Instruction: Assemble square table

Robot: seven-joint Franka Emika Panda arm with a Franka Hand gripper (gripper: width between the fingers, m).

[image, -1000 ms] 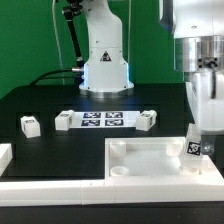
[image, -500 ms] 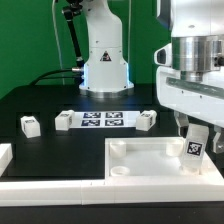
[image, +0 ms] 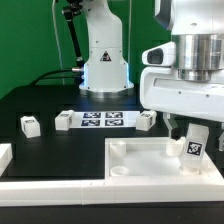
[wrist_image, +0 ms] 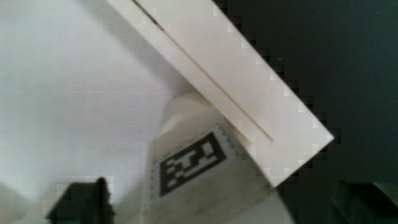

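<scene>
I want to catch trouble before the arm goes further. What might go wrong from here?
1. The gripper hangs open right at the top of the leg, which stands upright at the tabletop corner. A finger catching the leg's top could tip it.
2. The wrist view shows the leg right beside the raised rim, so a finger might strike the rim instead of closing cleanly.

No words, numbers or brand names legible in either view. Only black-white square tags:
- two rows of them on the marker board [image: 101, 120]
- one on the loose leg [image: 30, 125] at the exterior view's left
- one on the upright leg [image: 195, 143] [wrist_image: 192, 158]

Dark mark on the arm base [image: 101, 55] is too small to read.
</scene>
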